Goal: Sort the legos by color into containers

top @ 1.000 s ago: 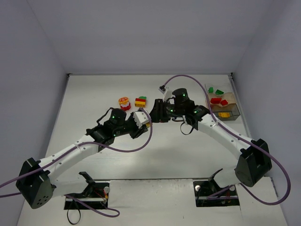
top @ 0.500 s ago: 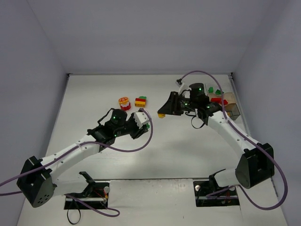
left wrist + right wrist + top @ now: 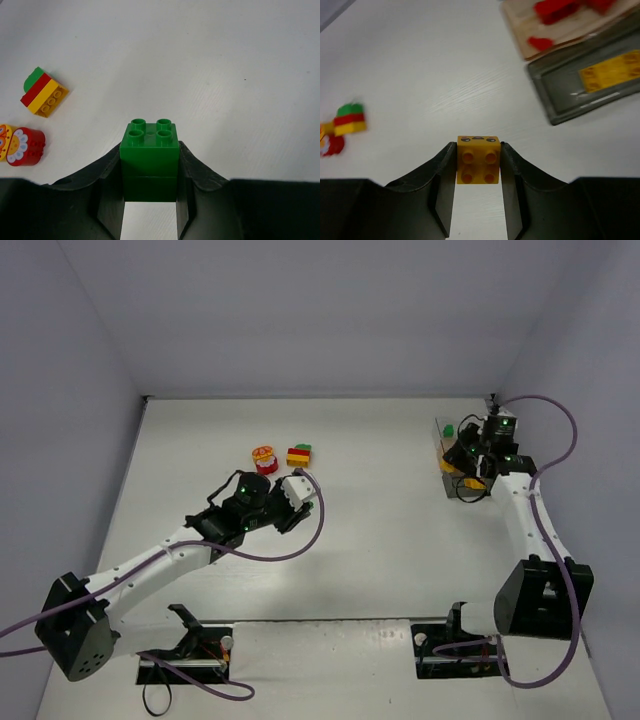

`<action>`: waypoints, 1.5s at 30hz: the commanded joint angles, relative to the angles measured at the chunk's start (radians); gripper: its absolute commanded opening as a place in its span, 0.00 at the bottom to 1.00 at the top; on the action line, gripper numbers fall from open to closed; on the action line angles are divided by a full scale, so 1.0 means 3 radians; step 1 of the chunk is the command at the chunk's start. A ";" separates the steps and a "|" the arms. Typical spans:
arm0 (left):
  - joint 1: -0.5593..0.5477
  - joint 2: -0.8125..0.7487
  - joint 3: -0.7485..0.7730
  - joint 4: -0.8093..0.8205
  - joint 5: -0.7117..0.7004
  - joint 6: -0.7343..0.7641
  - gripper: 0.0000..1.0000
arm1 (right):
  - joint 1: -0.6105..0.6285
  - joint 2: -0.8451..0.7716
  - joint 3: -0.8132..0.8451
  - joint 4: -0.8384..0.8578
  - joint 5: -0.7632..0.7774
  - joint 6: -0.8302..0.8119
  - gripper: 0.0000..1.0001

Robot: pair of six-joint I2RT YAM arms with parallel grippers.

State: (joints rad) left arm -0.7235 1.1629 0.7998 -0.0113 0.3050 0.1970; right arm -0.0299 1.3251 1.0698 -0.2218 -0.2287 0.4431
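My left gripper (image 3: 150,156) is shut on a green lego (image 3: 149,149), two bricks stacked, held well above the table; from above it (image 3: 303,502) sits left of centre. My right gripper (image 3: 478,151) is shut on an orange-yellow lego (image 3: 478,161) with a face printed on one side. It (image 3: 452,464) hovers at the left edge of the containers (image 3: 440,436), which the right arm mostly hides. In the right wrist view the grey compartment (image 3: 560,107) holds a yellow brick (image 3: 610,74), and the tan one beyond holds red bricks (image 3: 555,9).
A stack of green, red, yellow and orange bricks (image 3: 298,455) lies at the back of the table, with a round red-yellow piece (image 3: 265,458) to its left. Both also show in the left wrist view, stack (image 3: 44,92) and round piece (image 3: 22,145). A green brick (image 3: 449,430) lies in the far compartment.
My right arm has swung from the table's centre to the containers at the right, carrying the orange-yellow lego. The left arm has barely moved.
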 commanded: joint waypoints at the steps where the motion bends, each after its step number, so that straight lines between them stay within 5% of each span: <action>1: 0.0013 -0.0128 0.0192 0.0069 -0.0188 -0.0012 0.00 | -0.0263 0.0154 0.0192 -0.0043 0.0680 -0.0060 0.00; 11: 0.0013 -0.0185 0.0218 0.0068 -0.0137 -0.0023 0.00 | -0.0601 0.1161 0.0514 0.0085 0.0844 -0.0163 0.06; 15: 0.0013 -0.0210 0.0198 0.0094 -0.0122 -0.0013 0.00 | -0.0606 0.1351 0.0570 0.0136 0.0793 -0.0224 0.21; 24: 0.0013 -0.0215 0.0192 0.0109 -0.0020 -0.0013 0.01 | -0.0611 0.1127 0.0642 0.0151 0.0517 -0.0337 0.68; 31: 0.0013 -0.0374 0.0054 0.0323 0.0159 0.0018 0.04 | -0.0534 0.0391 0.0555 0.0121 -0.0657 -0.0403 0.67; 35: 0.0013 -0.0369 0.0110 0.0278 0.0231 0.0044 0.06 | -0.0076 0.0058 0.0423 0.0116 -0.1450 -0.0311 0.65; 45: 0.0003 -0.0287 0.0244 0.0130 0.0297 0.0085 0.09 | 0.1433 -0.0296 -0.0012 0.0703 -0.1447 0.0466 0.66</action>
State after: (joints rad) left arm -0.7235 1.0748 0.8024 -0.0109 0.3672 0.2050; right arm 0.3313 1.2671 1.0702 -0.1406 -0.6384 0.4736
